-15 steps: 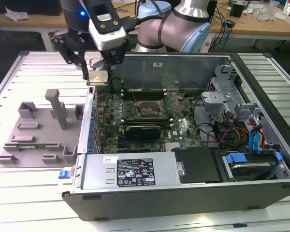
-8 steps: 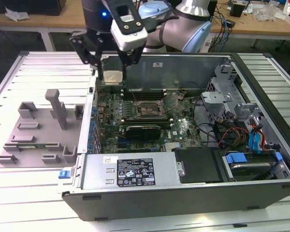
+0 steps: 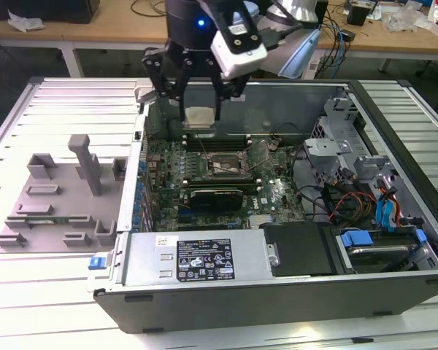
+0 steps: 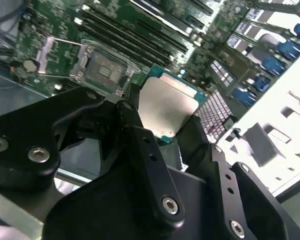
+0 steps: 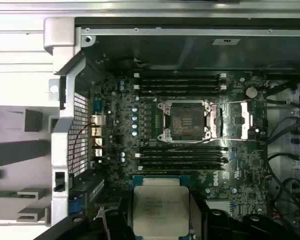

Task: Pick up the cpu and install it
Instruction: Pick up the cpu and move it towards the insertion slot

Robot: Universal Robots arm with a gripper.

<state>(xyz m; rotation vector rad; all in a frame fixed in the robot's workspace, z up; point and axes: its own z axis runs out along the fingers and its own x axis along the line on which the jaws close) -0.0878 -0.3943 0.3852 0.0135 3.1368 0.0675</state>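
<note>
Exterior view: gripper (image 3: 201, 119) holds the cpu (image 3: 201, 116) above the motherboard (image 3: 277, 194)

The cpu (image 4: 169, 105) is held clamped in the black gripper (image 4: 165, 120), clear of the green motherboard (image 4: 140, 30); the metal-framed socket (image 4: 106, 67) is seen beyond it.

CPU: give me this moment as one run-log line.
gripper: shut on cpu | cpu: held above motherboard, not seated | socket: empty, frame open

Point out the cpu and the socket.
cpu (image 5: 161, 212): first wrist view, centre of its silvery metal top plate.
socket (image 5: 186, 121): first wrist view, centre of its dark contact area.
</note>
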